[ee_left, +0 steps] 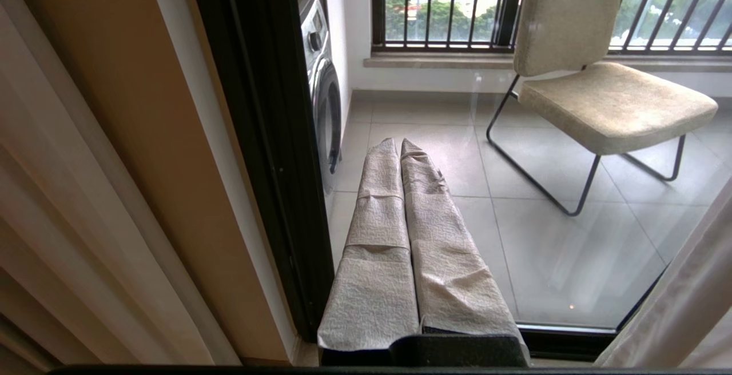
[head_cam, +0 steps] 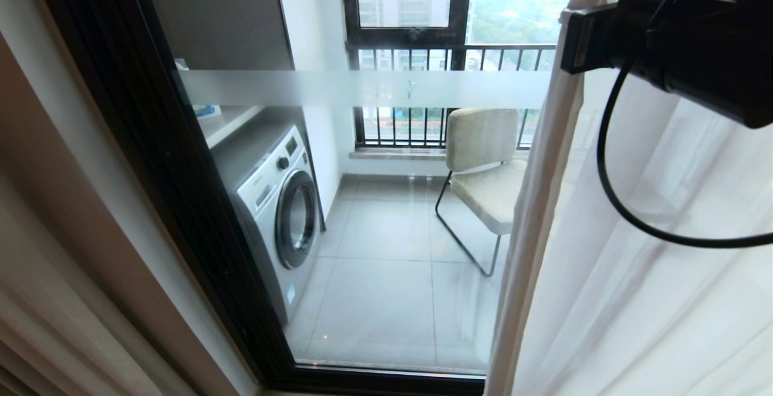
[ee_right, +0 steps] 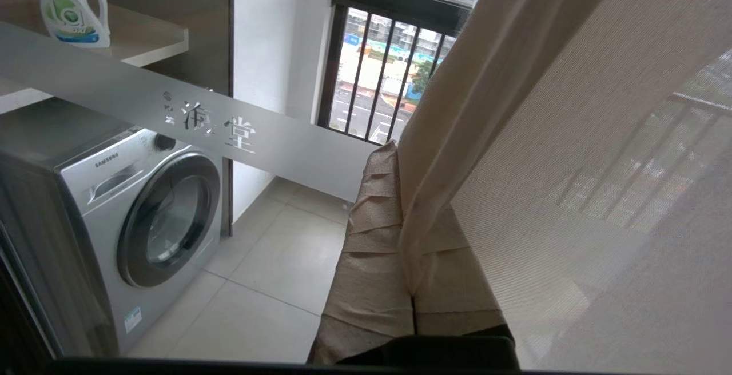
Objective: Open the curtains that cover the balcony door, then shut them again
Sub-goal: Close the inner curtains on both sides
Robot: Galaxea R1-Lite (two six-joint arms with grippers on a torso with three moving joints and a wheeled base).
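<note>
The balcony door was recorded with its glass uncovered at left and centre, the sheer curtains gathered over its right part and a heavier beige fold hung by the left frame. The right claw was raised at the sheer's edge, fingers pressed together with the hem draped over them; whether fabric was pinched could not be told. The left claw was held low before the glass, pressed together and empty, with a washing machine and chair noted beyond.

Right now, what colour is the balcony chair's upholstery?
Beige fabric on the chair, with a thin black metal frame; clearest in the left wrist view.
</note>
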